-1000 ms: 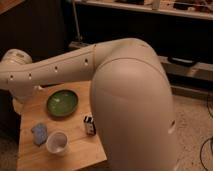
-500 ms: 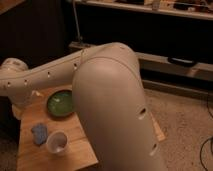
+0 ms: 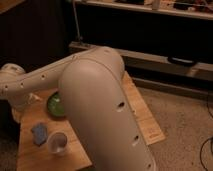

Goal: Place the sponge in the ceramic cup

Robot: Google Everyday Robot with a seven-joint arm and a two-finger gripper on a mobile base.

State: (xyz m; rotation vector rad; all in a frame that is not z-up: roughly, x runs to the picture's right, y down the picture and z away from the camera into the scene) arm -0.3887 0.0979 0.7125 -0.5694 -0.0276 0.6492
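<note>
— What is changing over the last second?
— The arm (image 3: pixel 95 110) is swinging across the front. Its thick link is now hiding the box and covering the right part of the bowl (image 3: pixel 54 105). The sponge (image 3: pixel 39 133) and the cup (image 3: pixel 58 143) are not shifting on the desk (image 3: pixel 145 120).
— So where is the sponge lying?
— It is lying flat on the desk, just left of the cup and outside it. The cup is standing upright, its mouth uncovered.
— What is that meaning for the task?
— I am judging that only the arm is repositioning. The sponge is not sitting in the cup, so the placing is not showing as done.
— And the tool?
— The tool (image 3: pixel 30 98) is hanging at the arm's left end, over the back left of the desk, left of the bowl. I cannot tell whether it is released or clenched. It is not touching the sponge or the cup; both are lying apart from it, nearer the front.
</note>
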